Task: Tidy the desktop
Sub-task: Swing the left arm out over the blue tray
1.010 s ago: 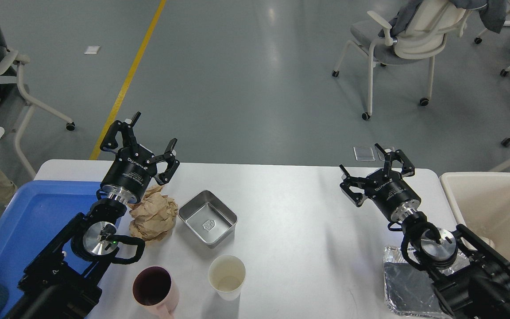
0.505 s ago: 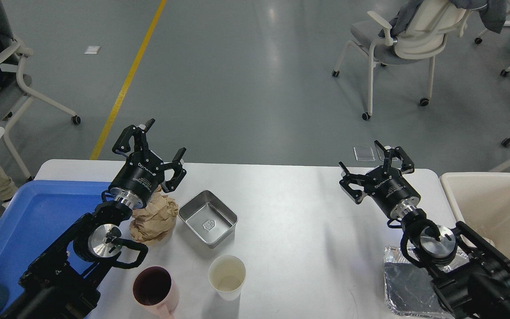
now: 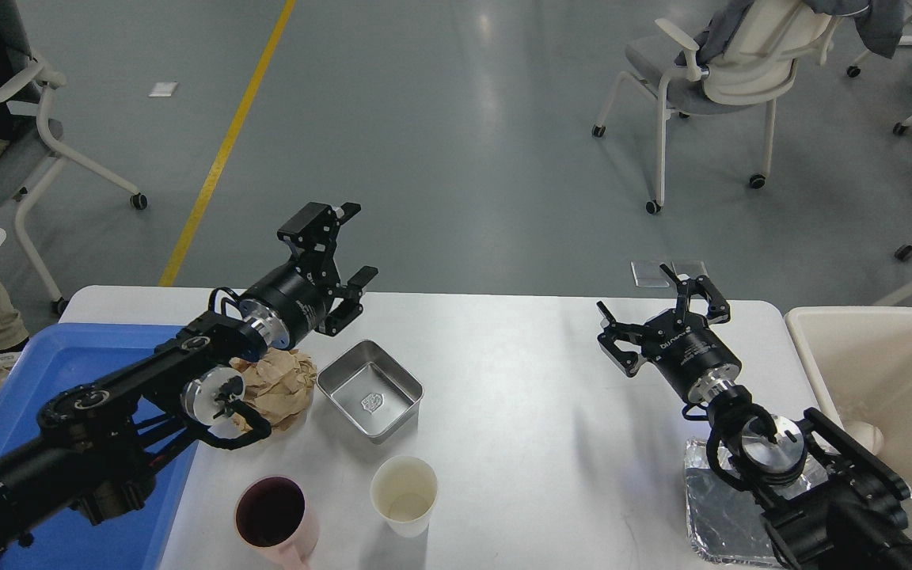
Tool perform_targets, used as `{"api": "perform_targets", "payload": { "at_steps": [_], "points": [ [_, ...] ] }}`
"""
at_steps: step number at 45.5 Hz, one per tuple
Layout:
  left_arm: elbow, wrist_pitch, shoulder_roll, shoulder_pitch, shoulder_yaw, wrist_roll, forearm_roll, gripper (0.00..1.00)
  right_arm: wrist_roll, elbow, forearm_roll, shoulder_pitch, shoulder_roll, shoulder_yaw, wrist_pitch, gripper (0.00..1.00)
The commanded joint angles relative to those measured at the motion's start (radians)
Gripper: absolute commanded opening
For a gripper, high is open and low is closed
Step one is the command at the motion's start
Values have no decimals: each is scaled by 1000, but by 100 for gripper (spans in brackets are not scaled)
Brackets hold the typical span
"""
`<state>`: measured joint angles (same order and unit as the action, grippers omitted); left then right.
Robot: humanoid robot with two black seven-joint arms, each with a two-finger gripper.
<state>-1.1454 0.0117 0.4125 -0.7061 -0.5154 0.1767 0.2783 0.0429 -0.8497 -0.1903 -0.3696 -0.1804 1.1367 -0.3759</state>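
The white table (image 3: 519, 396) fills the lower half of the view. Near its far left corner the left tool (image 3: 337, 245) hangs in the air, fingers spread wide and holding nothing, above a crumpled brown paper (image 3: 282, 384) and a steel square dish (image 3: 370, 390). Toward the near edge stand a pink mug (image 3: 275, 518) and a paper cup (image 3: 403, 495). By the far right corner the right tool (image 3: 658, 309) is also open and empty. A foil tray (image 3: 717, 507) lies at the near right corner.

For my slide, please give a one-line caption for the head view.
Both grippers, left and right, open above a desktop holding crumpled paper, steel tin and two cups.
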Motion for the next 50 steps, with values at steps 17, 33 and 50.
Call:
{"api": "perform_targets", "payload": {
  "at_steps": [17, 33, 50],
  "points": [
    [-48, 2, 317, -253, 503, -3, 9, 97, 0, 0, 0, -11, 15, -2, -1, 100],
    [-229, -6, 612, -512, 844, -5, 53, 97, 0, 0, 0, -8, 15, -2, -15, 100],
    [-396, -10, 888, -491, 865, -5, 182, 97, 0, 0, 0, -5, 16, -2, -21, 100]
  ]
}}
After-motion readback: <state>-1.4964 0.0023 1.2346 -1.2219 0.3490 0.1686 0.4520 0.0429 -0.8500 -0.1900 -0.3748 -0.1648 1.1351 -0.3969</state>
